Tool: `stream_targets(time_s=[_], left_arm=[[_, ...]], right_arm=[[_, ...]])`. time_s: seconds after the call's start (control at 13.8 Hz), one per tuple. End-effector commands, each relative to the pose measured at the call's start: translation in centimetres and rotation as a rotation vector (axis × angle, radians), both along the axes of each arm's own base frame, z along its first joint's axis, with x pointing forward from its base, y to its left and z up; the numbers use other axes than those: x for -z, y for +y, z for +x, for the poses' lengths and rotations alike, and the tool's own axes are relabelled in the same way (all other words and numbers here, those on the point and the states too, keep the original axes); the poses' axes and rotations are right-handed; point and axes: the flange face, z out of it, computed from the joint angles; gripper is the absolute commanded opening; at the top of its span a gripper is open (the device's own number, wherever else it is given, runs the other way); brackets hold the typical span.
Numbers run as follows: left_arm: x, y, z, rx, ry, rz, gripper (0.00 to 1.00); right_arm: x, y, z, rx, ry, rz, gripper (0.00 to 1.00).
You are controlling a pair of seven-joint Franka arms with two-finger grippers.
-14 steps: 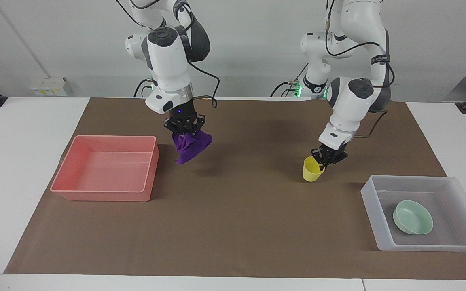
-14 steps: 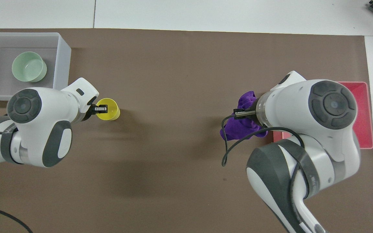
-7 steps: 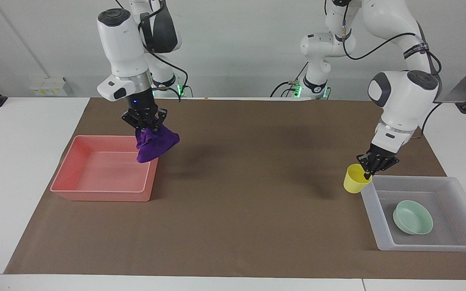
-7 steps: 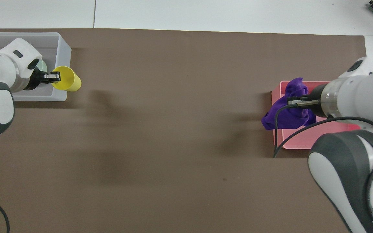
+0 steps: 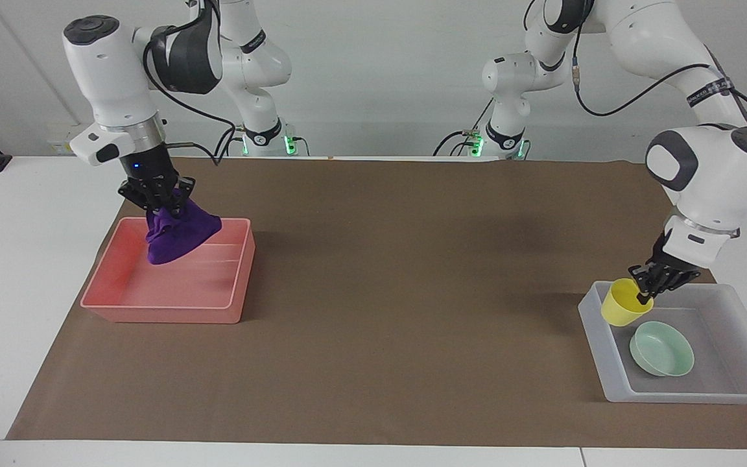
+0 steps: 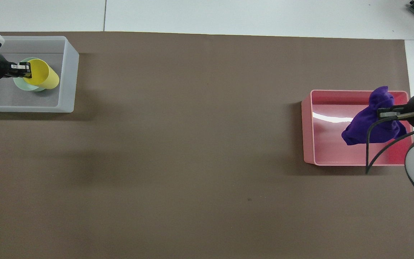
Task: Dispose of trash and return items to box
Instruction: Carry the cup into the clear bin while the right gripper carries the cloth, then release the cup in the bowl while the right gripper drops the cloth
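Facing view: our right gripper point(image 5: 165, 206) clamps the purple cloth point(image 5: 179, 232), which hangs below it over the pink bin point(image 5: 166, 305). Our left gripper point(image 5: 647, 293) pinches the yellow cup point(image 5: 620, 303) by its rim over the translucent box point(image 5: 613, 383).

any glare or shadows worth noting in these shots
Overhead view: a bright white streak of glare on the pink bin's floor, and soft broad shadows on the brown mat. Facing view: only a faint pale streak in that bin, plus dim shadows on the mat beside both bins.

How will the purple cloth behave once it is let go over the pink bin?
Probably floppy: the purple cloth sags in folds below the right end effector. Likely light, and should slump into the pink bin without rolling.
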Motion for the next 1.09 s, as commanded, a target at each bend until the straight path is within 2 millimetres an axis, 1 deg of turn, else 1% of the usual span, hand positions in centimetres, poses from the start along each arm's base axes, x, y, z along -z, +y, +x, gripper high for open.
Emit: stream_targets(time_s=[0.0,0.14,0.22,0.29,0.36,0.43,0.58,0.65,0.8,0.87,1.01], left_arm=[[2.2,3.5,3.6,0.017,0.012,0.002,0.0],[3.5,5.7,4.2,0.026,0.006,0.007,0.0],[3.7,6.8,4.4,0.024,-0.002,0.01,0.0],[4.3,7.2,4.7,0.021,-0.003,0.009,0.0],[5.0,7.5,5.1,0.018,-0.002,0.009,0.0],[5.4,8.1,5.1,0.01,-0.002,0.009,0.0],[6.0,8.7,4.9,-0.001,0.002,0.005,0.0],[6.4,8.8,4.8,-0.002,0.005,0.005,0.0],[6.7,9.0,4.7,-0.007,-0.01,0.004,0.0],[7.2,9.2,4.4,-0.012,-0.005,0.002,0.0],[8.2,9.4,3.9,-0.02,-0.001,-0.005,0.0]], right_arm=[[3.5,-1.5,0.4,-0.006,0.008,-0.008,0.0],[5.8,-1.7,1.4,0.0,0.006,-0.008,0.0],[6.8,-1.9,1.9,0.007,0.006,-0.004,0.0],[7.8,-2.1,2.1,0.011,0.016,-0.001,0.0],[9.2,-2.2,1.8,0.012,0.031,0.001,0.0],[10.0,-2.2,1.7,0.014,0.024,0.0,0.0],[11.4,-2.2,1.7,0.016,0.025,0.0,0.0],[11.6,-2.1,1.8,0.019,0.028,0.0,0.0],[12.5,-2.1,2.0,0.02,0.031,0.0,0.0],[13.4,-2.1,2.2,0.023,0.042,0.0,0.0],[14.2,-2.1,2.2,0.042,0.056,0.005,0.0]])
